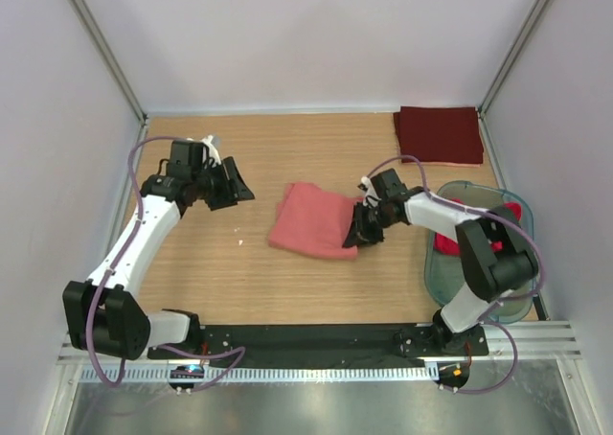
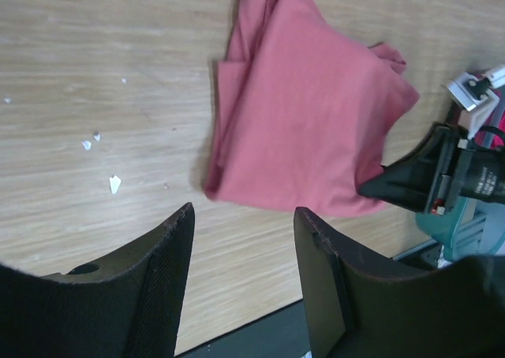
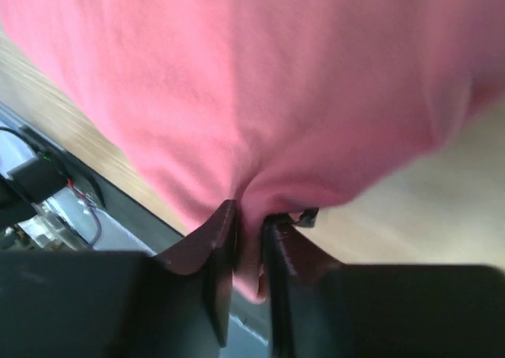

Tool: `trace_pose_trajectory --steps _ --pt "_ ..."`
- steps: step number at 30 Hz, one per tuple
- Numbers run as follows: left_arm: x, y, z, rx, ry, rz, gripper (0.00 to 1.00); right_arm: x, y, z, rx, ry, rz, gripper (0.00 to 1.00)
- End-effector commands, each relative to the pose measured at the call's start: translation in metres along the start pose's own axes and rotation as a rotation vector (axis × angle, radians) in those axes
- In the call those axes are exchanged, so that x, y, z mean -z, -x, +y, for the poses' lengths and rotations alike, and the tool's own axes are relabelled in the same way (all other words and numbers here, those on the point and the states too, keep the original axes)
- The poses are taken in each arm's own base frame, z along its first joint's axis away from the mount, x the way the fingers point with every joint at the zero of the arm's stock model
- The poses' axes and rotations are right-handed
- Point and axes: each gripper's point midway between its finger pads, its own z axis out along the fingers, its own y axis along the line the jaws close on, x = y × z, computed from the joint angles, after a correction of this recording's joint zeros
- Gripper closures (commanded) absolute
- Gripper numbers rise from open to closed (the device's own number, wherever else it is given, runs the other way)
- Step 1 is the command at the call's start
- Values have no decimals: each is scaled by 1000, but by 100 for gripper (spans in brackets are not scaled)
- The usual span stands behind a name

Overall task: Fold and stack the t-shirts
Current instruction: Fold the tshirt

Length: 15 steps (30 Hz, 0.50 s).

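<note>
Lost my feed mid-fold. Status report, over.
Right hand shut on salmon-pink shirt, right edge. Left hand open, off the cloth. Maroon shirt folded, far right corner. Nothing blocking the fold.

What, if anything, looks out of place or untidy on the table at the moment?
A few small white scraps lie on the wooden table left of the salmon-pink t-shirt; they look like stray litter. The shirt itself lies skewed and loosely bunched, its edge pinched in the right gripper.
</note>
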Motion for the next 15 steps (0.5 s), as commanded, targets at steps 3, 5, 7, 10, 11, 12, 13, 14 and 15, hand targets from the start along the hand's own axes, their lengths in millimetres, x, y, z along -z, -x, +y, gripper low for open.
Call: trace_pose_trajectory --steps 3,5,7,10,11,12,13,14,15 --pt "-14 -25 -21 -51 -88 78 46 36 -25 -24 5 -96 -52 58" --pt "-30 -41 -36 -72 -110 132 46 48 -16 -29 -16 -120 -97 46" --pt "-41 -47 -51 -90 -137 153 47 61 -7 -36 -30 -173 -123 44" --pt "-62 -62 -70 -108 -159 213 50 76 6 -40 -13 -224 -150 43" --pt "-67 -65 -74 -101 -163 227 52 77 10 -38 0 -220 -156 43" --pt "-78 -74 -74 -96 -160 263 54 80 20 -36 -2 -212 -175 45" --pt "-82 -77 -78 -93 -179 277 57 79 25 -33 -3 -199 -184 47" --pt "-87 -83 -77 -88 -172 294 61 77 35 -26 3 -159 -204 49" --pt "-94 -92 -73 -80 -158 321 63 75 42 -21 -11 -135 -214 57"
